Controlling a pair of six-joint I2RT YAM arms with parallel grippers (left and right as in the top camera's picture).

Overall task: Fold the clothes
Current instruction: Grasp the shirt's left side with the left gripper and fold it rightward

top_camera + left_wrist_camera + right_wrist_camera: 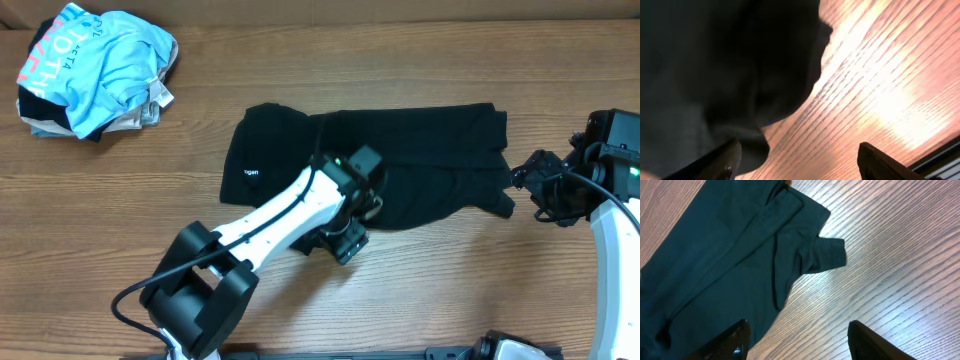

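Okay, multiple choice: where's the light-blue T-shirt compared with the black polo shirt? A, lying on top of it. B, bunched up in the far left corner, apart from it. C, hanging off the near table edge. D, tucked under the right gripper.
B: the light-blue T-shirt sits crumpled at the far left corner of the table, with bare wood between it and the black polo shirt mid-table.

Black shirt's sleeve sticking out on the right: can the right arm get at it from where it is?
Probably yes. The right tool stands open just short of the sleeve, with only bare table between them. Nothing lies on the sleeve, and the left arm is further along the shirt.
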